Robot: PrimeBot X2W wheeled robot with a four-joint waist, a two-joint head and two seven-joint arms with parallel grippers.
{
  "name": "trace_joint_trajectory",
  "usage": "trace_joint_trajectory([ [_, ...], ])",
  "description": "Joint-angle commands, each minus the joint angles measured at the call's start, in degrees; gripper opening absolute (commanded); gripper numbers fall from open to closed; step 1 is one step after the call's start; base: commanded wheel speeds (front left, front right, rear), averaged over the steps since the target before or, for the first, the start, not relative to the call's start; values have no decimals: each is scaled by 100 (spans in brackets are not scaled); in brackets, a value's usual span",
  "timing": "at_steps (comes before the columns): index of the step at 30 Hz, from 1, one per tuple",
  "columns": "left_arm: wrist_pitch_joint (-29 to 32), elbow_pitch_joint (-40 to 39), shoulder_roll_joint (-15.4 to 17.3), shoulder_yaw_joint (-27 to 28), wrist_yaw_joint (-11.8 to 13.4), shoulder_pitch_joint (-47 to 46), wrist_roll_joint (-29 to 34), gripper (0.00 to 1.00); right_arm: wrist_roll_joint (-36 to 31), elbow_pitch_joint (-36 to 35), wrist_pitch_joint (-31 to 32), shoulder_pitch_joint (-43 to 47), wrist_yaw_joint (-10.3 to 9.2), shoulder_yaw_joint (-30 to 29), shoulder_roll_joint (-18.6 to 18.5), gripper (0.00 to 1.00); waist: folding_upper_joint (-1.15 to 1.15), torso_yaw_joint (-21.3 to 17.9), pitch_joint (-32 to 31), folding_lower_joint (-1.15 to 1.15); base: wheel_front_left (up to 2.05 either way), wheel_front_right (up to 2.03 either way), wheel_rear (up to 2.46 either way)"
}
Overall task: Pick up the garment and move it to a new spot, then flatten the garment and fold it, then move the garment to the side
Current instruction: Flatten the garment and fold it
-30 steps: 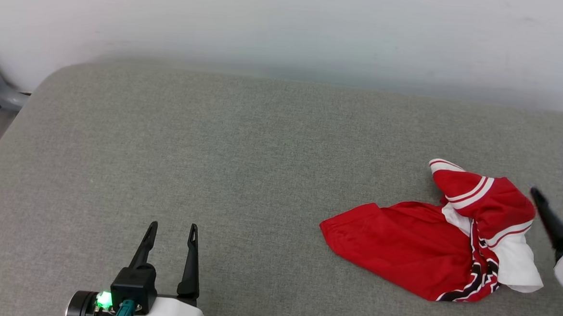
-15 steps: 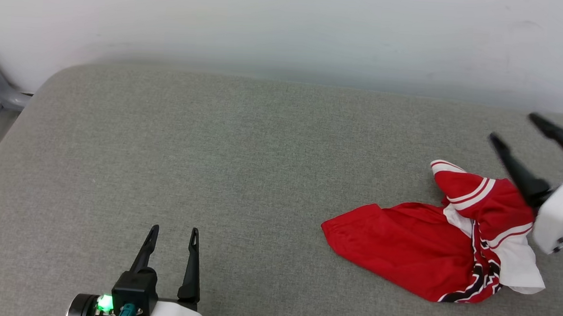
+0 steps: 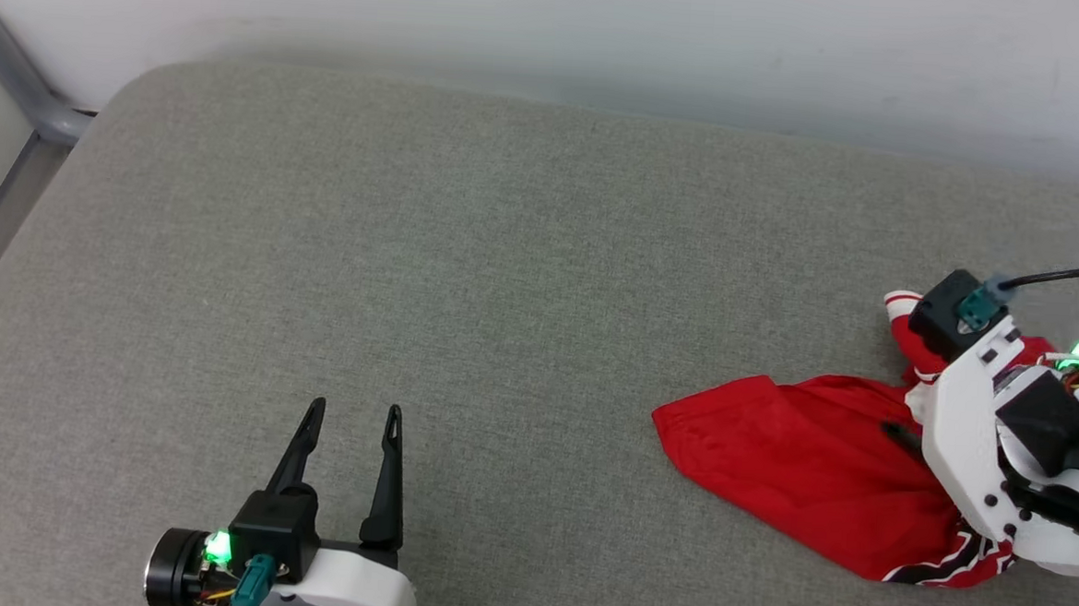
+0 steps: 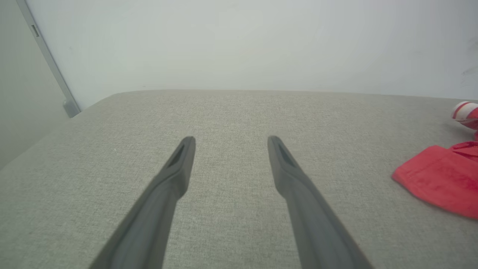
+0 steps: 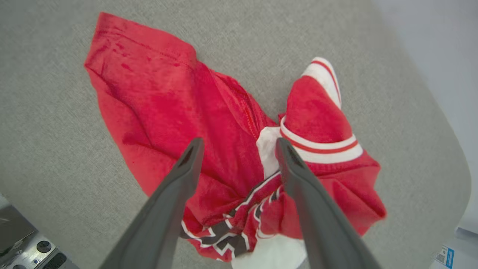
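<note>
The garment [image 3: 799, 464] lies crumpled at the right of the grey cushioned surface [image 3: 505, 246]: red cloth, red sleeve with white stripes, black-and-white trim. My right gripper [image 5: 239, 144] hangs directly over it, pointing down, open, its fingers straddling the seam where red body meets striped sleeve; nothing is gripped. In the head view the white wrist covers the garment's right part and one dark fingertip [image 3: 900, 435] shows above the red cloth. My left gripper [image 3: 355, 411] rests open near the front left, far from the garment [image 4: 440, 183], fingers spread over bare cushion.
A white wall runs behind the cushion. A grey metal frame [image 3: 15, 82] stands at the far left corner. The cushion's rounded right edge [image 5: 448, 157] is close to the garment. A metal base part [image 5: 22, 239] shows beyond the near edge.
My right arm has swung in from the right edge and turned downward over the garment. The head camera has shifted slightly. Left gripper and garment stay where they were.
</note>
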Motion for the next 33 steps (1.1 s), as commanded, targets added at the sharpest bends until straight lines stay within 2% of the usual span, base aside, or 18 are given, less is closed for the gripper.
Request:
trace_joint_trajectory([
  [1,-15,-24,-1,-19,32,-103,-24,100,67,159,73,-129,-8,149,34,100,0,105,151,0,0,0,0],
  [10,-15,-61,-3,-178,121,-427,-141,100,192,1403,112,-742,-7,1588,208,100,0,375,630,0,0,0,0],
  [19,-15,-56,-3,-214,180,-527,-168,100,669,2067,145,-767,4,3129,311,100,0,435,749,0,0,0,0],
  [20,-15,-55,-3,-220,191,-533,-171,100,705,2083,99,-811,5,3210,304,70,0,430,757,0,0,0,0],
  [21,-15,-54,-3,-216,192,-540,-173,100,731,2090,-5,-859,4,3251,316,24,0,420,761,0,0,0,0],
  [22,-15,-48,-4,-207,200,-543,-172,100,790,2126,-108,-916,3,3265,348,0,0,405,755,0,0,0,0],
  [29,-15,14,-2,-96,163,-380,-95,100,1086,2138,-1499,-1567,-7,3006,663,0,0,226,462,0,0,0,0],
  [33,-15,22,-3,-46,132,-271,-54,100,1173,1929,-2181,-1851,-9,2867,635,0,0,122,223,0,0,0,0],
])
